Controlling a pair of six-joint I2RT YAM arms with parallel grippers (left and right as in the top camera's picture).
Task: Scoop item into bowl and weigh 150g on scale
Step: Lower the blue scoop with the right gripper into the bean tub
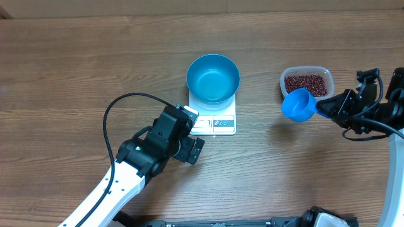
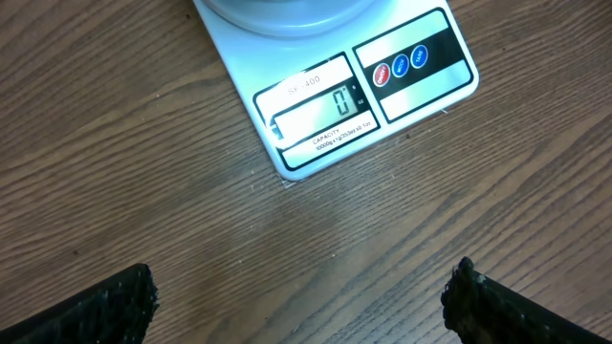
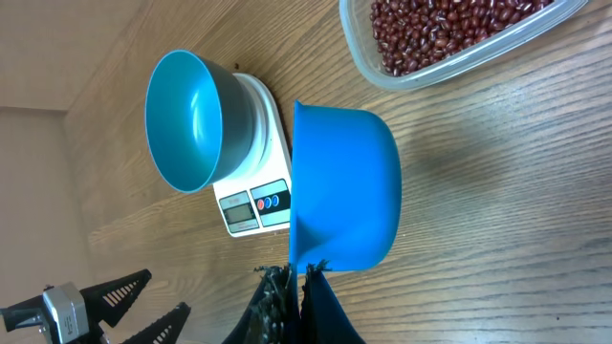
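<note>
From above: blue bowl (image 1: 213, 77) on the white scale (image 1: 218, 123), top middle of the picture, on the wooden table (image 1: 76, 63). To the right, a clear tub (image 1: 328, 74) full of red-brown beans (image 1: 306, 84). Just by the tub's lower left corner, a small blue scoop (image 1: 298, 104), mouth up. Right gripper (image 1: 329, 109) near the right edge, closed tight on the scoop's handle. Left gripper (image 1: 196, 131) in the lower middle, just beside the scale's front left corner, jaws wide apart, holding nothing.

From the left wrist: front edge of the scale (image 2: 373, 86) at the top, with a grey window showing a zero and three round buttons, red and blue. Bare wood below. Left gripper (image 2: 298, 306) at the bottom, one black finger in each corner, far apart, nothing between.

From the right wrist: scoop (image 3: 344, 186) big in the middle, seen from its outside, handle pinched in the black right gripper (image 3: 296, 301) at the bottom. Bowl (image 3: 186, 119) on the scale (image 3: 256, 196) at the left. Tub (image 3: 359, 48) with beans (image 3: 440, 29) in the top right corner, apart from the scoop.
</note>
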